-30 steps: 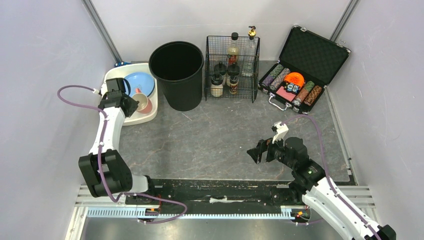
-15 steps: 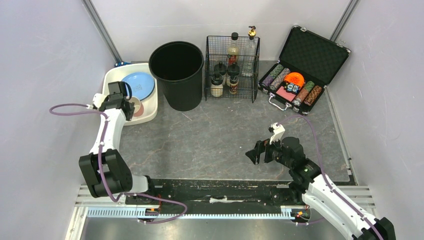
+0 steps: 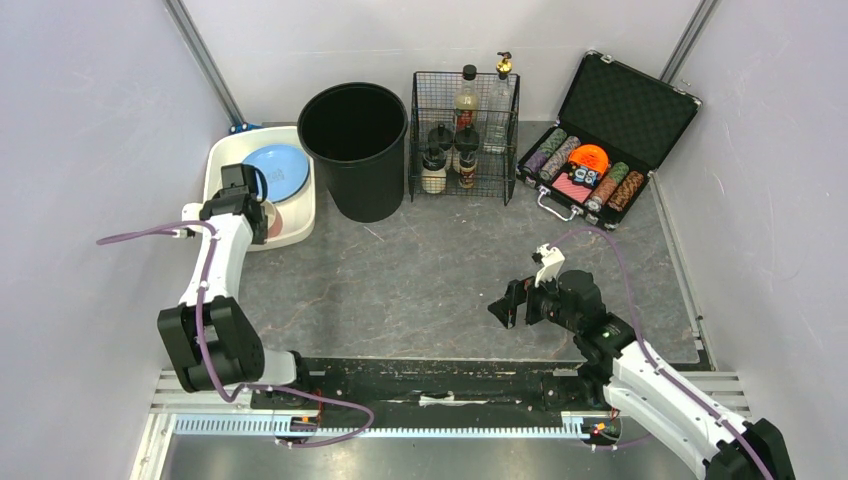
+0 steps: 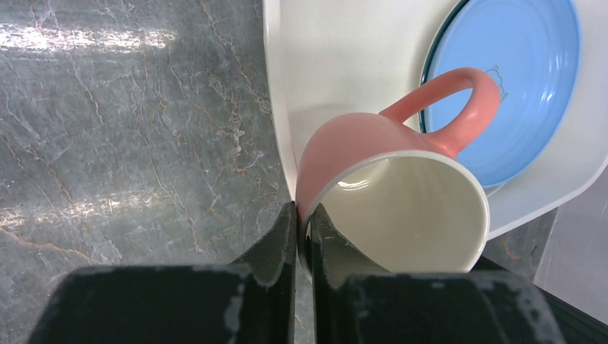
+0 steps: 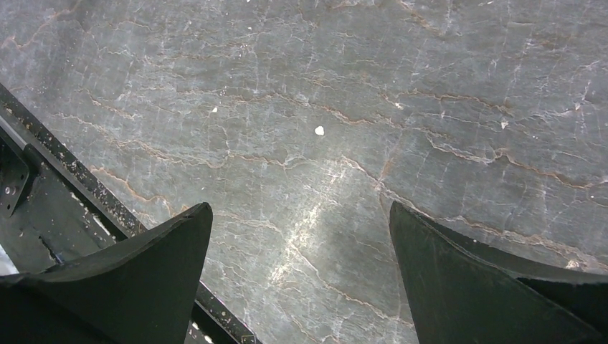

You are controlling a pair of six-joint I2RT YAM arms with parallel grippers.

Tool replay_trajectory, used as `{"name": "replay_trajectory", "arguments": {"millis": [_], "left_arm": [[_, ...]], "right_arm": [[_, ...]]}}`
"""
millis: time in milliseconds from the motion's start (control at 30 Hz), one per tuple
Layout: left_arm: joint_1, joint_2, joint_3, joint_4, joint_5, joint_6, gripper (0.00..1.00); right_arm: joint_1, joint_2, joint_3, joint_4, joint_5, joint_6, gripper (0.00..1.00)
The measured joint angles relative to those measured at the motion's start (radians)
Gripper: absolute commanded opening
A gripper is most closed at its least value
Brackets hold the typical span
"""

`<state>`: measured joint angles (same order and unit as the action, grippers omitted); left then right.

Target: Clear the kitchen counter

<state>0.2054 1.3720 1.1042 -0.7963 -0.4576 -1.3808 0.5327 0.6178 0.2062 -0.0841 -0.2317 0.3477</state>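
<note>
Lower right of the overhead view: right gripper (image 3: pixel 505 305), jaws spread wide with nothing between them, hanging over the kitchen counter (image 3: pixel 420 270) (dark mottled stone filling the middle of the frame). Farther up, at upper left: left gripper (image 4: pixel 302 215), jaws narrow, pinching the wall of a pink mug (image 4: pixel 358 143) at its rim. Tipped on its side, cream mouth toward the wrist camera, just inside the wall of a white tray (image 4: pixel 337 57). Behind the handle, a blue plate (image 4: pixel 516 72) lying in that tray. Along the back edge, left to right: black bin (image 3: pixel 360 190), wire basket (image 3: pixel 415 140) of bottles (image 3: pixel 466 100), open case (image 3: pixel 625 105) of chips (image 3: pixel 560 155).
</note>
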Motion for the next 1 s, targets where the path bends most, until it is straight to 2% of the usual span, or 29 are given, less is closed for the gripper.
{"name": "replay_trajectory", "arguments": {"millis": [300,667,1000], "left_arm": [[-0.007,0.105,0.090,-0.013,-0.004,-0.071,0.31],[-0.011,0.170,0.097,0.007,0.019,-0.072,0.43],[-0.011,0.095,0.068,0.091,0.040,-0.053,0.68]], "right_arm": [[0.000,0.026,0.000,0.016,-0.003,0.000,0.96],[0.000,0.061,0.000,0.025,-0.003,0.000,0.96],[0.000,0.073,0.000,0.054,-0.004,0.007,0.96]]}}
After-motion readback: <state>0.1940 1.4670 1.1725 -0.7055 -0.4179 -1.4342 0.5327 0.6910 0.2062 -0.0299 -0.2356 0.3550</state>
